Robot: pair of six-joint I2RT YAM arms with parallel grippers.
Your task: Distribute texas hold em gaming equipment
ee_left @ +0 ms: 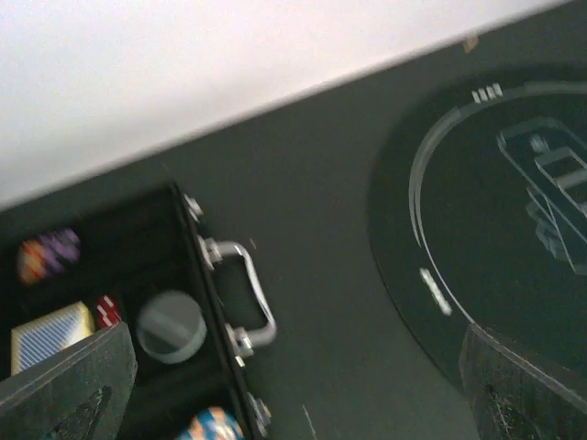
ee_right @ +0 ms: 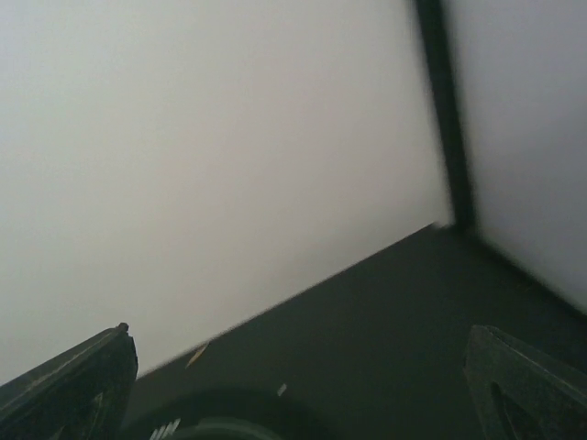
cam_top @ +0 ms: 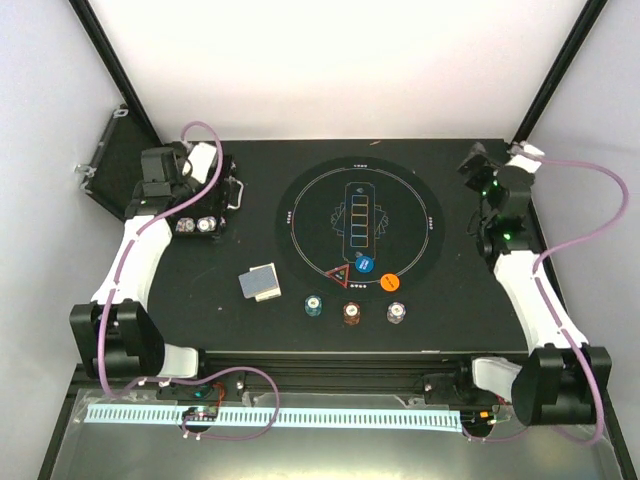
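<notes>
Left gripper (ee_left: pixel 298 337) is spread wide with nothing between its dark fingers (ee_left: pixel 69 390). It hangs over the open black hinged case (cam_top: pixel 205 202) at the far left of the black table (cam_top: pixel 460 300). Directly under it, in the case's compartments, lie a blue-backed deck of cards (ee_left: pixel 50 336), a grey round disc (ee_left: pixel 170 325) and blurred striped chip stacks (ee_left: pixel 44 255). The case's metal handle (ee_left: pixel 249 302) faces right, toward the big round black mat with white printed lines (ee_left: pixel 495 293). Nearer and to the right is a small stack of grey-blue playing cards (cam_top: pixel 260 283), askew, just off the mat's near-left rim. Beyond it a row runs left to right along the mat's near edge: teal chip stack (cam_top: pixel 314 304), red-brown chip stack (cam_top: pixel 352 313), white chip stack (cam_top: pixel 397 313). A blue round button (cam_top: pixel 365 264) and an orange round button (cam_top: pixel 390 283) sit on the mat's near part. Right gripper (ee_right: pixel 298 335) is likewise spread and empty, raised at the far right, aimed at the far wall, well apart from all of it. My reading: whatever comes out of the case lies straight below the left gripper, so that arm is the nearer. No legible writing; the mat's marks and the blue button's white mark are too small to read.
</notes>
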